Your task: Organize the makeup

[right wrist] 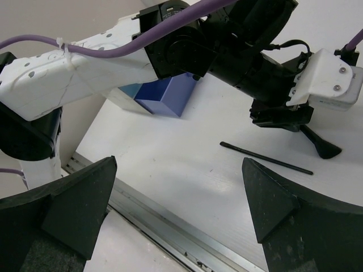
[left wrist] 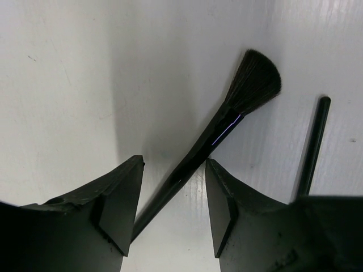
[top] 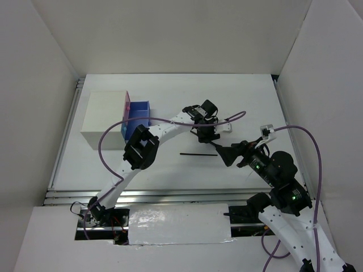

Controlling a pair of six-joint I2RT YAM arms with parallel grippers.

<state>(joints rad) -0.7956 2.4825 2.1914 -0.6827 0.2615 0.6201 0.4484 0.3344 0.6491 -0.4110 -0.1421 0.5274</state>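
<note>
A black makeup brush [left wrist: 221, 127] with a fanned head lies on the white table. Its handle runs diagonally between the fingers of my left gripper [left wrist: 173, 164], which stands low over it, open, with gaps on both sides. The brush head [right wrist: 324, 147] sticks out beneath that gripper [right wrist: 281, 116] in the right wrist view. A thin black pencil [top: 198, 153] lies just nearer to the arms' bases, also seen as the pencil [left wrist: 313, 148] and the pencil [right wrist: 266, 159]. My right gripper [top: 226, 154] hovers to the right of the pencil, wide open and holding nothing [right wrist: 177, 164]. No compacts are in view.
A white box [top: 105, 119] stands at the back left with a pink drawer and a blue drawer [top: 138, 116] pulled out toward the centre. Metal rails [top: 170, 195] run along the table's near edge. White walls enclose the left, back and right sides.
</note>
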